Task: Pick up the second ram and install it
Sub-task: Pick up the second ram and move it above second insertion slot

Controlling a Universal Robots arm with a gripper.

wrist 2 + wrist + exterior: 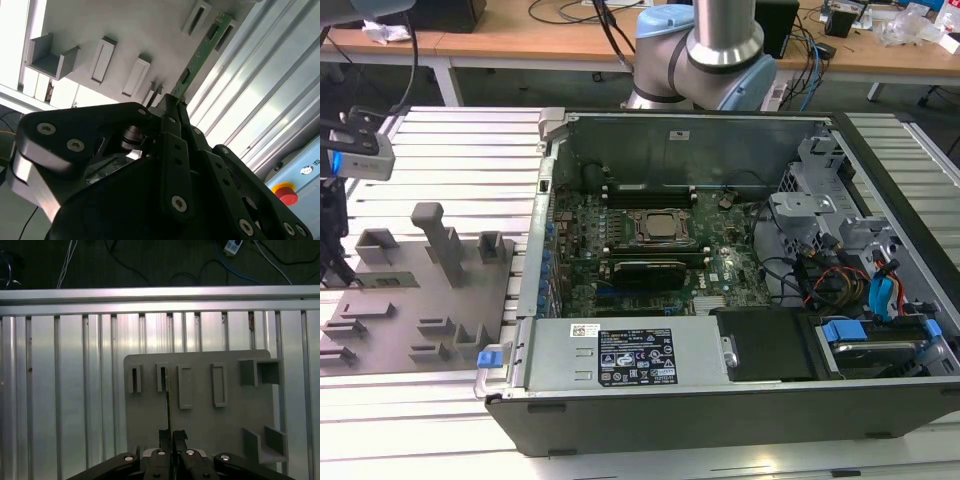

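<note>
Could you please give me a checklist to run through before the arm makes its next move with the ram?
1. Gripper shut on the second ram: ok.
2. Ram sitting straight in the grip, in the first wrist view: ok.
3. Ram's far end clear of the grey holder and its slots: cannot tell.
4. Computer case open, motherboard exposed: ok.
5. Free memory slot on the motherboard: cannot tell.
</note>
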